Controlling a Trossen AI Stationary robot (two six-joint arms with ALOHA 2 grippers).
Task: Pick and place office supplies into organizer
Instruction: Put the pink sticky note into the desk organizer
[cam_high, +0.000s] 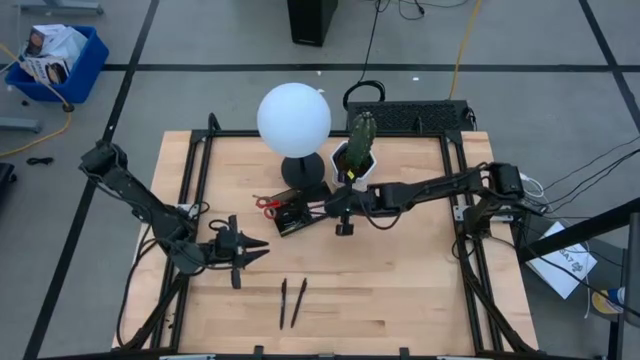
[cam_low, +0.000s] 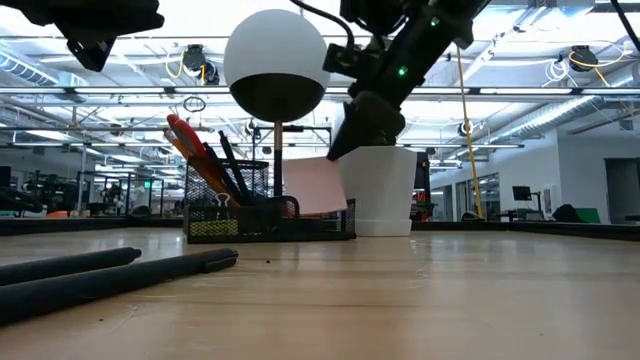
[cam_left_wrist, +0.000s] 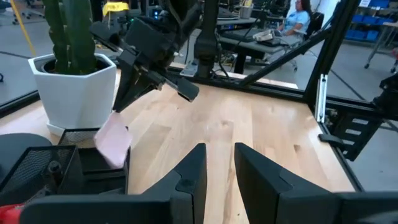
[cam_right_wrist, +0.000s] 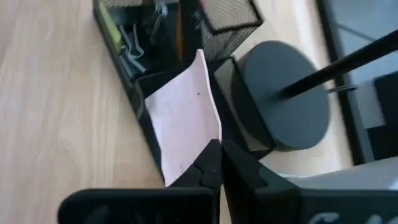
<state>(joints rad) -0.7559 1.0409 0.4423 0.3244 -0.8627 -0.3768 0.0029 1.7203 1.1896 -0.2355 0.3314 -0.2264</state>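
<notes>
The black mesh organizer (cam_high: 291, 213) stands in front of the lamp base. It holds red-handled scissors (cam_high: 266, 203), orange pencils and pens (cam_low: 205, 165), and dark clips (cam_right_wrist: 132, 51). My right gripper (cam_high: 326, 207) hangs just right of it, shut on the pink sticky-note pad (cam_right_wrist: 183, 118). The pad also shows in the low view (cam_low: 315, 185) and the left wrist view (cam_left_wrist: 114, 142). Two slim black pens (cam_high: 291, 302) lie flat on the table near its front edge. My left gripper (cam_high: 250, 249) waits open, high over the table to the left of the pens. My right gripper pinches the pink pad between its two fingers, at the edge nearest the fingers (cam_right_wrist: 202, 158). The fingers (cam_low: 345, 135) come slanting down from the table's right. The pad hangs tilted below them, its lower end (cam_low: 305, 207) down behind the organizer's wall.
The white globe lamp (cam_high: 293, 120) with its black round base (cam_right_wrist: 283, 102) stands right behind the organizer. The white hexagonal cactus pot (cam_high: 355, 158) is beside it, to the right. Bare wood (cam_high: 400, 280) lies to the front right of the table. A person sits far off in the room (cam_left_wrist: 297, 15).
</notes>
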